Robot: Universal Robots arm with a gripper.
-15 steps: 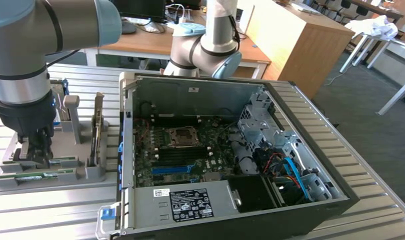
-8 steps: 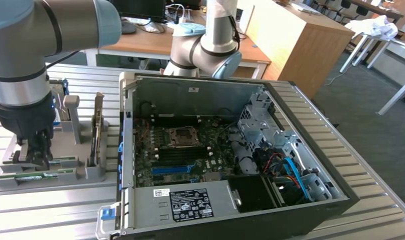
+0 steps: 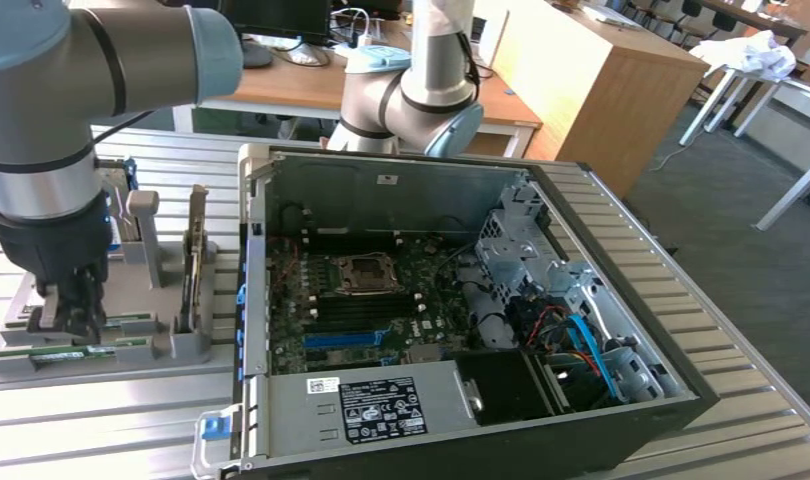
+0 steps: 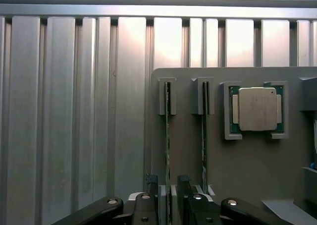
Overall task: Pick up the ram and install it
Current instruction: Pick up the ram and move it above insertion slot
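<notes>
Ram (image 4: pixel 168 136): thin green stick, edge-on | grey slotted holder (image 4: pixel 247 165) | jaws nearly closed, straddling it

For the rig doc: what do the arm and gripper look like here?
The arm has thick silver-grey tubular links, pale blue joint caps and black rings at the joints. A thin black cable hangs off it. The gripper is black and boxy with two narrow dark fingers; behind them sit black linkage bars with silver screw heads.

arm (image 3: pixel 45 150): base joints at rear, end link vertical | wrist (image 3: pixel 45 215): pointing straight down | gripper (image 3: pixel 69 322): low, at the exterior view's left | jaws: parted, narrow gap between both fingers (image 4: pixel 184 185)
</notes>
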